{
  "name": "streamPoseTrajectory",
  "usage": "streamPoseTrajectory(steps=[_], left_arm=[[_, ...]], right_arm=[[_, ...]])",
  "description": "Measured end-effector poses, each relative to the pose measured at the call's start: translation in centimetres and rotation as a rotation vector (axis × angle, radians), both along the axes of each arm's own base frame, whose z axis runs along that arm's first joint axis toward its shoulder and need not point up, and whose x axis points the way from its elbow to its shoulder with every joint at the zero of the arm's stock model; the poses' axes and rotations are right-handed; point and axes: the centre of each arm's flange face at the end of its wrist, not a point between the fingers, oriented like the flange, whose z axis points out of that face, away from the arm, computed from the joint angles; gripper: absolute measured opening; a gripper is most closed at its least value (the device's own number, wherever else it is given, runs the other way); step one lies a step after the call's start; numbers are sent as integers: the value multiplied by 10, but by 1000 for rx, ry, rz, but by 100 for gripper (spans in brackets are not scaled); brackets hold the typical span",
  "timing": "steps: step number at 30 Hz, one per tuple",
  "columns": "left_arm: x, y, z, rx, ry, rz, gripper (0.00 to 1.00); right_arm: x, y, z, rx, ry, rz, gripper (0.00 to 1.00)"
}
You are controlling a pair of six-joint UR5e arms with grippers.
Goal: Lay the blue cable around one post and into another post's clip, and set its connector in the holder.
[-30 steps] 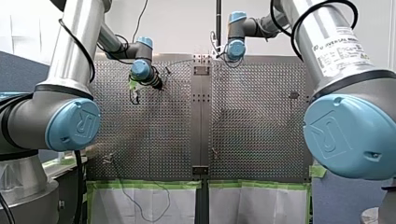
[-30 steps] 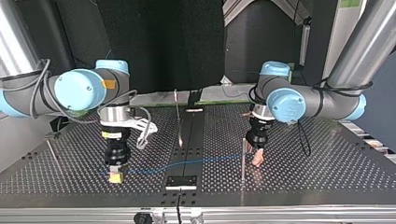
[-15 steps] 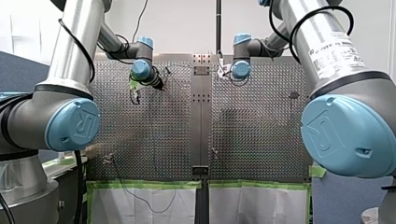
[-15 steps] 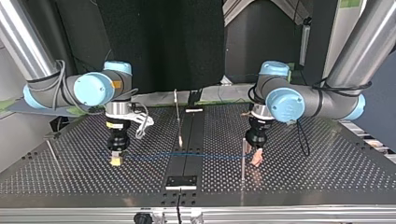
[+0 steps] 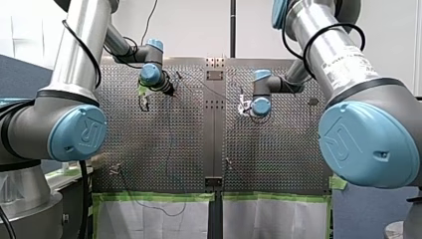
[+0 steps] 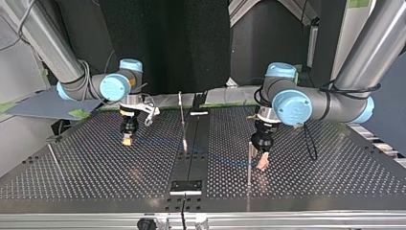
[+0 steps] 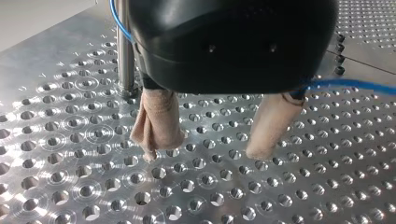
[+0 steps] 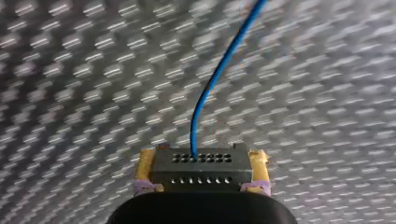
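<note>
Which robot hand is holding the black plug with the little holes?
My right gripper, with yellow pads, clamps the black connector of the blue cable; the beige fingers of my left gripper stand apart.

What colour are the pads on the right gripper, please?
Yellow; the pads show best in the right wrist view, either side of the connector.

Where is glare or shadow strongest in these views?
Left wrist view: the table glares at its hole rims beside the post and is dimmer under my left gripper. Right wrist view: the table reflects light in bright streaks around the connector. Front view: a long highlight runs down my left arm.
</note>
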Motion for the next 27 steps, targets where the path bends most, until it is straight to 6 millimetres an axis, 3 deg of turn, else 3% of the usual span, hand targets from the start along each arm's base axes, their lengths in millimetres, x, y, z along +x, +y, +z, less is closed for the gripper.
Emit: streamPoseTrajectory(steps=[15,27], left_arm=[[-1,-2,0,4,-1,-5,100],[-1,-2,0,5,-2,-4,100]], right_arm=[[-23,14,-129,111,47,-38,0],[-47,43,-220,197,66,-95,0]])
